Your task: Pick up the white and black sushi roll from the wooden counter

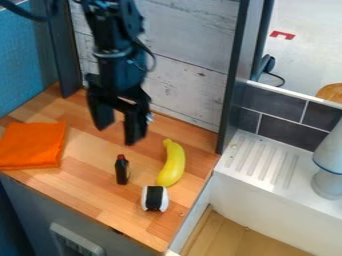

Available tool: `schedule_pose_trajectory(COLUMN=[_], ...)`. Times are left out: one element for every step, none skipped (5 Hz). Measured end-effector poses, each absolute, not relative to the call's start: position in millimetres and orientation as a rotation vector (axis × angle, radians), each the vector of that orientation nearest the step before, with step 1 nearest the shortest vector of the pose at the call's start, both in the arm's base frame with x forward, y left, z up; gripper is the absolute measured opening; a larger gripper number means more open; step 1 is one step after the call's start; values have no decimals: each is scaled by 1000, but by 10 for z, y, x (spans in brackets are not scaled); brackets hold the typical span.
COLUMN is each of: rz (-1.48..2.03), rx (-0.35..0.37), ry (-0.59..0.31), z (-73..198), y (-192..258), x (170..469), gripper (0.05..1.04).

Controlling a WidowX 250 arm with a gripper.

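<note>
Your gripper (117,135) hangs over wooden counter (87,192), spread wide, nothing held. Closest to it: dark bottle w/ red cap (122,171), just camera-side of your gripper. Yellow banana (174,164) to gripper's R in view (stem end away from you). B/w roll (155,198) farther camera-side, nr banana's lower end. Orange cloth (32,145) to gripper's L.
</note>
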State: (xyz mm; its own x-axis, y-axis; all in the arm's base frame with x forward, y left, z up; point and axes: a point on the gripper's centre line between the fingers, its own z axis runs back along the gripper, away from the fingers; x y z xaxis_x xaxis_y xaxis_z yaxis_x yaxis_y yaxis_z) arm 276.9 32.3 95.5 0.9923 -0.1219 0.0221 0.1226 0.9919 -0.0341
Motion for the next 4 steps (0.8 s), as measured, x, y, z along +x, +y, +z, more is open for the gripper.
schedule_pose_trajectory(rz=[-368,-610,-725,-783], rx=[0,94,169,192], ry=[-19,32,38,13], z=[892,680,505,270], y=[232,19,-133,-225], x=[2794,2860,2932,3003], gripper=[1001,1001,1001,1001])
